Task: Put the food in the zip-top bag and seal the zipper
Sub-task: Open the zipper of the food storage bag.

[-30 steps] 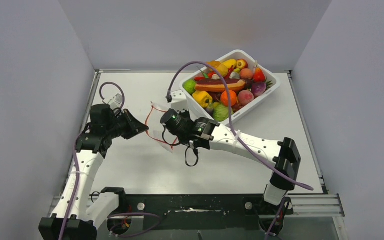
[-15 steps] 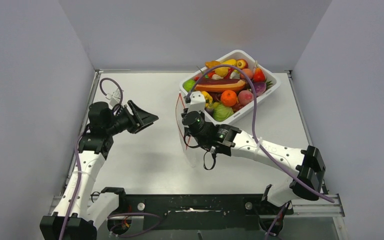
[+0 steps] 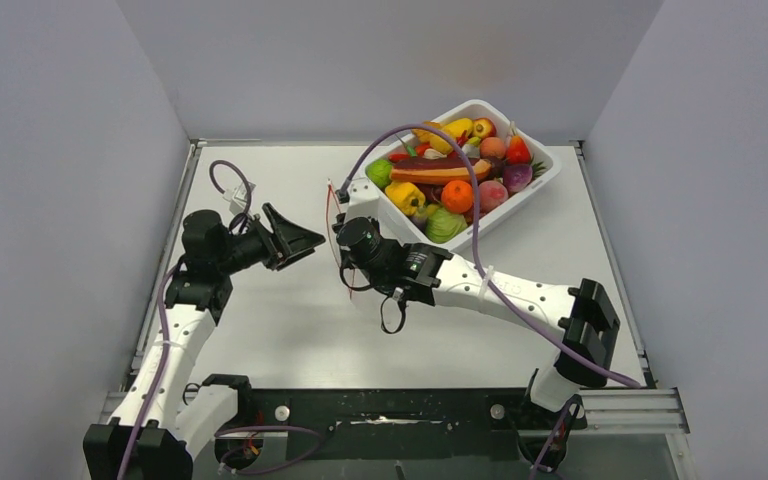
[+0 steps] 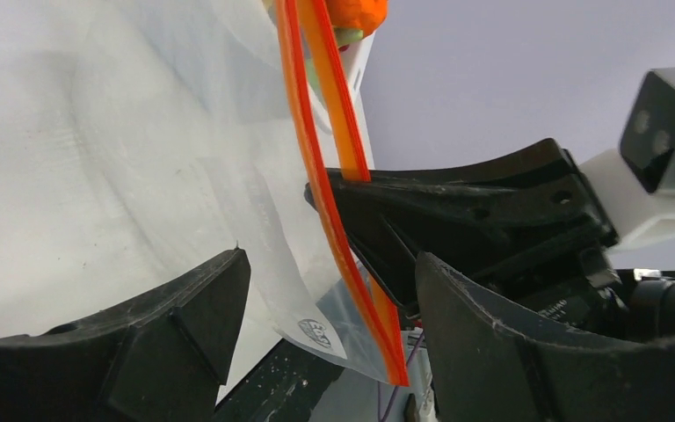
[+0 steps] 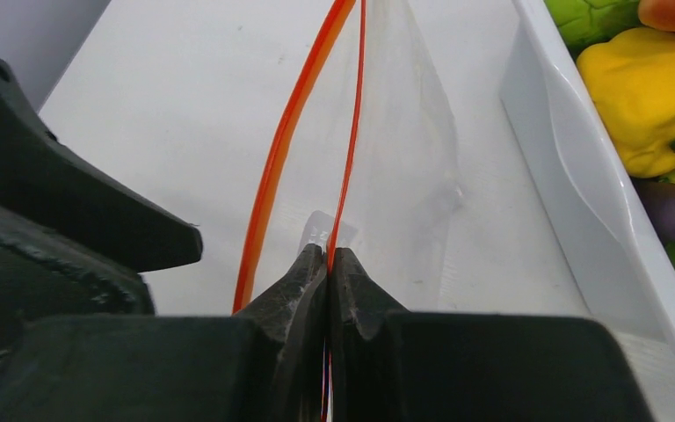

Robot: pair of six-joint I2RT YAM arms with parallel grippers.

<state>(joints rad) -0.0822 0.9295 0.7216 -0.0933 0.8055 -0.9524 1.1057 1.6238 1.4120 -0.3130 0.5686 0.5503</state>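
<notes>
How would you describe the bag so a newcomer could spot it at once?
Start at the white tub of toy food at the back of the table. Just left of it, the right gripper is shut on a thin clear sheet: the bag. Unlike everything nearby, it is see-through, edged by a red-orange strip.

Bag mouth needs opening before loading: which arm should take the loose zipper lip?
Left. The left end effector is open, and the loose zipper lip shows between its fingers in its wrist view. The right end effector is shut on the other lip of the zip-top bag, so it seems committed.
</notes>
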